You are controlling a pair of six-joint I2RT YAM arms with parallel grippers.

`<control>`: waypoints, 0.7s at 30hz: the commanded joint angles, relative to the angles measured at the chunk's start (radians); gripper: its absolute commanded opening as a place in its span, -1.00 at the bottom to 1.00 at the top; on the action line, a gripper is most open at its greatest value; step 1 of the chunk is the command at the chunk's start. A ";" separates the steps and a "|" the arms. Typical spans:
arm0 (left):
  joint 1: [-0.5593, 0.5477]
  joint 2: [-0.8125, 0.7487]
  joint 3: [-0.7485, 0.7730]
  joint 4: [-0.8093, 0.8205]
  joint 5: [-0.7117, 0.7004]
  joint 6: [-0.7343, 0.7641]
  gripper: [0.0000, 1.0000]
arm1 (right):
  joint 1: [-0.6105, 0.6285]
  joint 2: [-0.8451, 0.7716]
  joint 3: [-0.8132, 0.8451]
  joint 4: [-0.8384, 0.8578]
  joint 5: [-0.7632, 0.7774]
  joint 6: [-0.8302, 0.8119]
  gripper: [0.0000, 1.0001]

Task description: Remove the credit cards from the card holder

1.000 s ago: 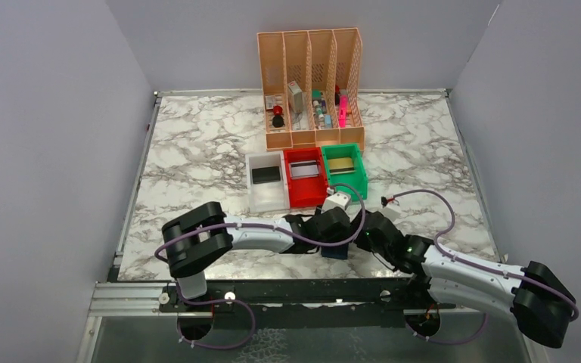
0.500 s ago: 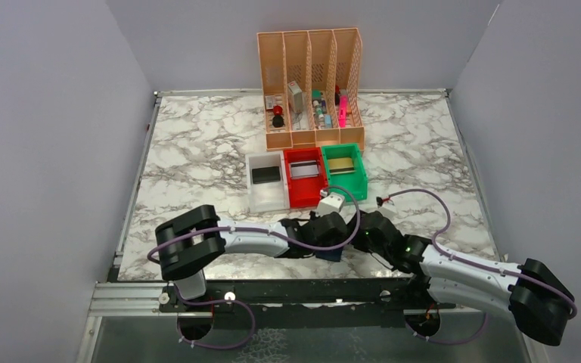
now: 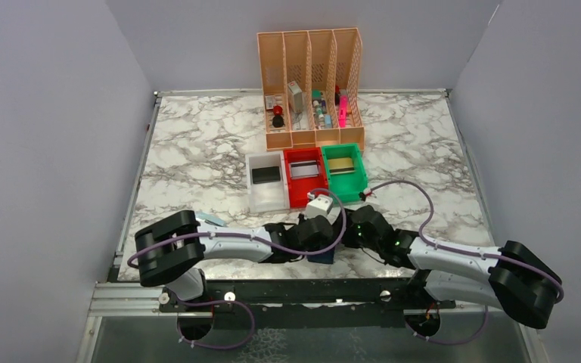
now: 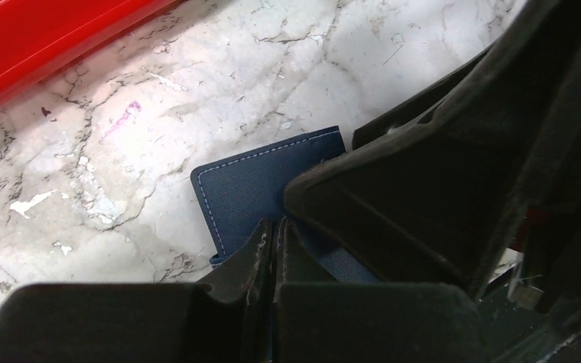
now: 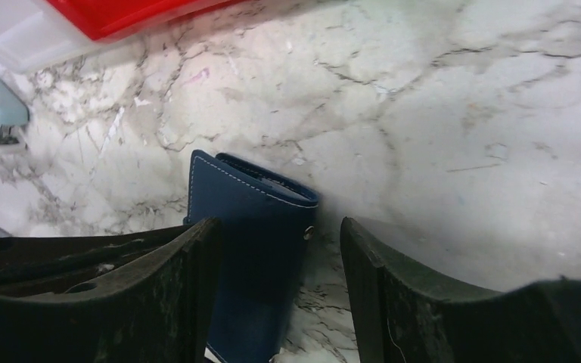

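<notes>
Left wrist view: the left gripper (image 4: pixel 274 240), parted a second ago, now presses its fingers together on the navy card holder (image 4: pixel 253 189). The right gripper (image 5: pixel 278 234) has shifted left and stands spread wide, the card holder between its fingers.

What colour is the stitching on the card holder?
White, on the navy card holder; clearest in the left wrist view.

Fixed high behind both arm bases, looking down over the whole white-and-grey marbled tabletop (image 3: pixel 197 151). On each wrist, close and low over the marble, catching alike the flat navy-blue stitched card holder (image 4: pixel 250 189) and glossy red plastic bin (image 5: pixel 136 11)
</notes>
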 commanded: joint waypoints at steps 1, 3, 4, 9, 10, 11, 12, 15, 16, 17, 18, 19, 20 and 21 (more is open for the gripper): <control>-0.005 -0.085 -0.039 0.050 -0.015 -0.032 -1.00 | 0.001 0.061 0.001 0.018 -0.137 -0.102 0.26; -0.005 -0.109 -0.061 0.066 -0.019 -0.036 -1.00 | 0.001 0.089 0.016 0.001 -0.128 -0.106 0.06; -0.005 -0.117 -0.067 0.069 -0.020 -0.036 -1.00 | 0.001 0.099 0.017 0.004 -0.124 -0.105 -0.04; -0.005 -0.131 -0.088 0.059 -0.023 -0.048 -1.00 | 0.001 0.082 -0.011 0.000 -0.052 -0.048 -0.48; -0.006 -0.134 -0.092 0.055 -0.023 -0.050 -1.00 | 0.001 0.068 -0.020 -0.001 -0.039 -0.044 -0.58; -0.005 -0.138 -0.098 0.053 -0.024 -0.052 -1.00 | 0.001 0.053 -0.028 -0.003 -0.028 -0.041 -0.60; -0.005 -0.142 -0.104 0.048 -0.026 -0.052 -1.00 | 0.001 0.037 -0.033 -0.006 -0.022 -0.043 -0.60; -0.005 -0.166 -0.112 0.010 -0.039 -0.058 -1.00 | 0.001 0.008 -0.045 -0.004 -0.029 -0.061 -0.55; -0.005 -0.177 -0.116 0.000 -0.039 -0.053 -0.98 | 0.001 0.006 -0.045 -0.004 -0.040 -0.074 -0.51; -0.005 -0.186 -0.117 -0.012 -0.041 -0.052 -0.78 | 0.001 0.006 -0.040 -0.010 -0.050 -0.082 -0.47; -0.005 -0.193 -0.118 -0.030 -0.045 -0.052 -0.49 | 0.001 0.005 -0.033 -0.017 -0.057 -0.089 -0.44; -0.005 -0.197 -0.117 -0.046 -0.049 -0.051 -0.25 | 0.001 0.005 -0.025 -0.023 -0.063 -0.096 -0.41; -0.005 -0.199 -0.116 -0.055 -0.049 -0.046 -0.08 | 0.001 0.003 -0.017 -0.029 -0.069 -0.099 -0.38; -0.005 -0.195 -0.112 -0.060 -0.042 -0.036 0.06 | 0.001 0.000 -0.009 -0.036 -0.076 -0.106 -0.34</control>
